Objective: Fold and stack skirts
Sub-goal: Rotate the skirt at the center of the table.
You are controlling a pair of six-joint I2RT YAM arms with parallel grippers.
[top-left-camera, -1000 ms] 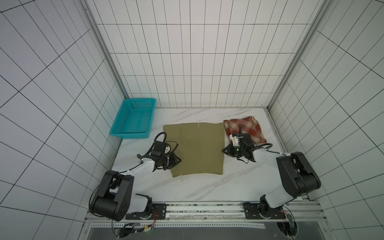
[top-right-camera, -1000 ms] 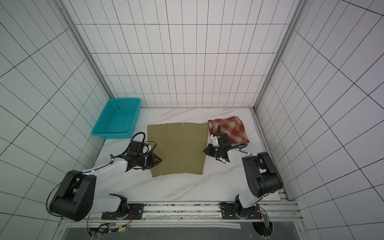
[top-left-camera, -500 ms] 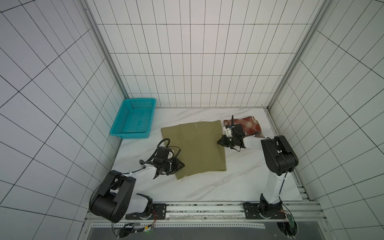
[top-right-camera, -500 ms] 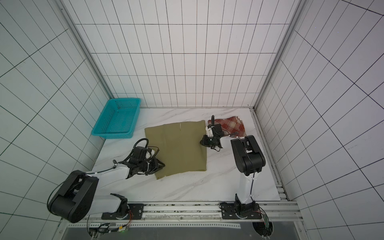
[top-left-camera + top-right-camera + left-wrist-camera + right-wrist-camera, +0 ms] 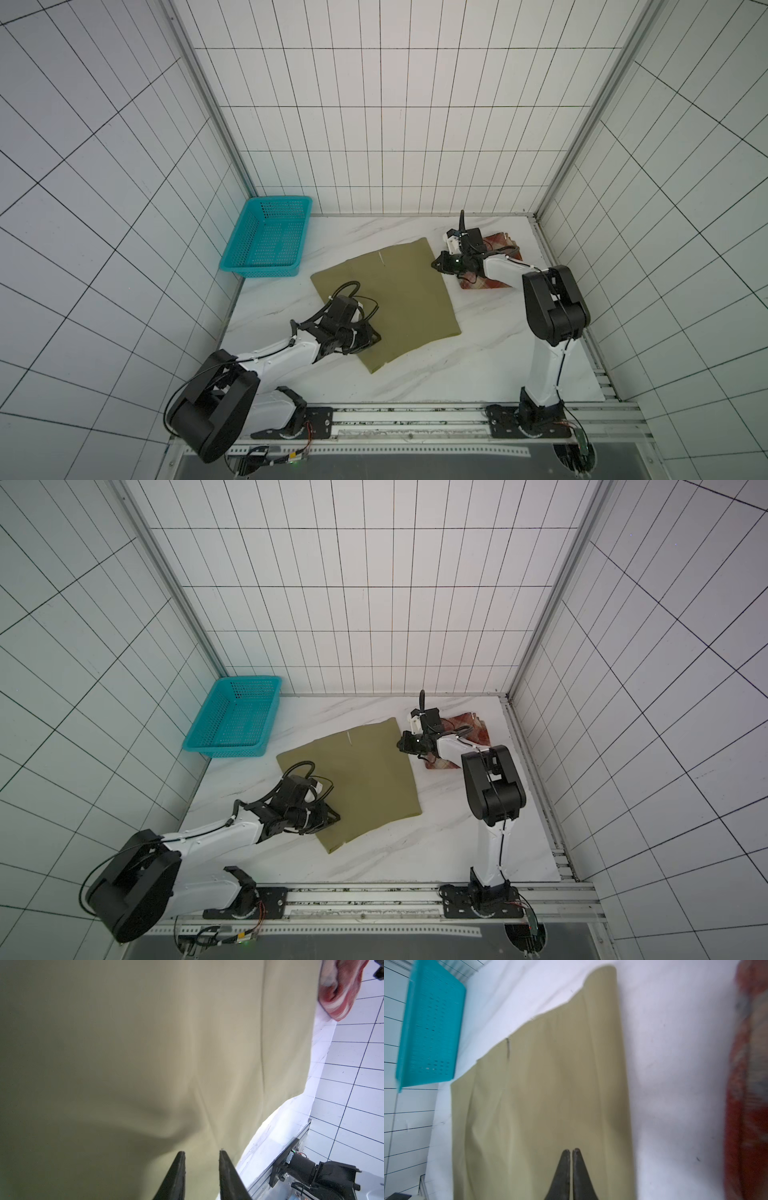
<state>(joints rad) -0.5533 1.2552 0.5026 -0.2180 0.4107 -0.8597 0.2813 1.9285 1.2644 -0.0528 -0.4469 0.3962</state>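
Marble tabletop (image 5: 478, 365): L fingers (image 5: 174, 1176) slightly spread over olive skirt (image 5: 399, 299); R fingers (image 5: 562, 1169) pressed together over it

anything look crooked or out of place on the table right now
Yes: the olive skirt lies flat but skewed, its edges at an angle to the table edges. The plaid skirt sits apart near the far right corner, unstacked.
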